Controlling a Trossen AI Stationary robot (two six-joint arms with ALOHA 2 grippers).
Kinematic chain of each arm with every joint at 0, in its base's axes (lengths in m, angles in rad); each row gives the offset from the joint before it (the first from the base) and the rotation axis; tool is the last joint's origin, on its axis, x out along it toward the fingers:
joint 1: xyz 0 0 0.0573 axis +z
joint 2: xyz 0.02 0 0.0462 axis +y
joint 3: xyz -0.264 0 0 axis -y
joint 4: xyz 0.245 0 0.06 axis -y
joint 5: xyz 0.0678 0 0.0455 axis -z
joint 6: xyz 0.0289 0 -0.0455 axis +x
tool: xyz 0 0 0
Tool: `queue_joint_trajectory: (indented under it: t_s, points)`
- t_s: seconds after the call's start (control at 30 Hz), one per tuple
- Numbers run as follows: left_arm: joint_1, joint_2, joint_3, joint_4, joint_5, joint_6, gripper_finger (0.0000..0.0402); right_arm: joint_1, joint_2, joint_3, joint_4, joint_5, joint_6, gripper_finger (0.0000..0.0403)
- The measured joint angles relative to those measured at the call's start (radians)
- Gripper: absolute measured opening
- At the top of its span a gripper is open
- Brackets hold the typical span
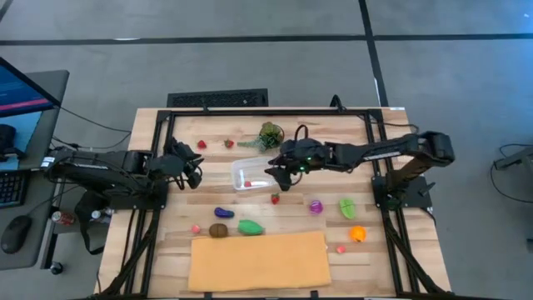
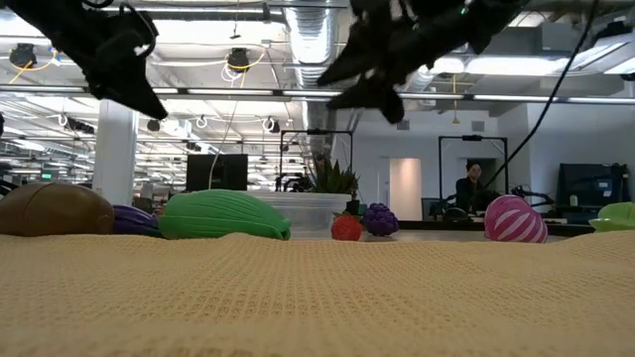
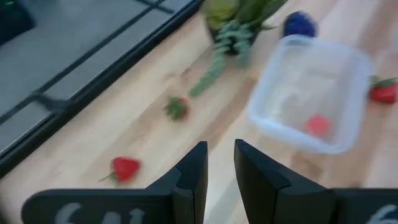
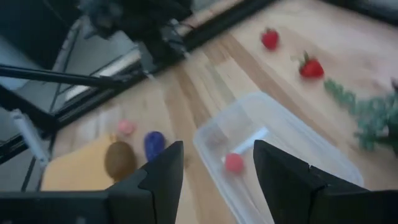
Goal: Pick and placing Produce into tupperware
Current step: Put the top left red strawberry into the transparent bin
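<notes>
Right end effector [image 1: 281,177] hangs over the right end of the tupperware [image 1: 250,173], with its fingers apart and nothing between them. A small red piece [image 4: 234,162] lies inside the tub, just below it.

Nearest on the tabletop [image 1: 366,258] lies a big tan sheet [image 1: 258,262]. Just past its far edge sit a brown piece [image 1: 218,230], a green piece [image 1: 251,227] and a purple piece [image 1: 224,213]. To the right lie an orange piece [image 1: 357,234], another green one [image 1: 347,207] and a pink striped ball [image 1: 316,207].

One strawberry [image 1: 276,198] lies on the near side of the tub, just near of the right end effector. This arm is the closer one to it, but I think it would go to the purple piece right of the tub next. The arm reaches in from the right, stretched long and well above the table.

Farther off, two strawberries [image 1: 201,144] and a leafy bunch [image 1: 268,136] lie by the far edge.

Left end effector [image 1: 193,177] is on the move left of the tub, fingers narrow and empty.
</notes>
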Motion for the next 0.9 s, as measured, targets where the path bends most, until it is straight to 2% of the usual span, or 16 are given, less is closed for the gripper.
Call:
queue_joint_trajectory:
  t_s: [0.23,0.4,0.57,0.73,0.9]
  points:
    - [0.03,0.0,0.0,-0.066,-0.13,-0.035,0.007,0.01,-0.155,0.0,-0.123,0.004,-0.039,0.0182]
    - [0.121,0.011,0.0,-0.066,-0.129,-0.016,0.007,0.01,-0.237,0.0,-0.182,0.004,-0.043,0.018]
    - [0.269,0.075,0.0,0.009,0.011,0.1,0.007,0.01,-0.294,0.0,-0.209,0.004,-0.044,0.0179]
    - [0.418,0.217,0.018,0.118,0.264,0.302,0.007,0.01,-0.328,0.0,-0.212,0.004,-0.044,0.0178]
    - [0.506,0.396,0.125,0.054,0.284,0.465,0.007,0.017,-0.348,0.0,-0.223,0.005,-0.039,0.0178]
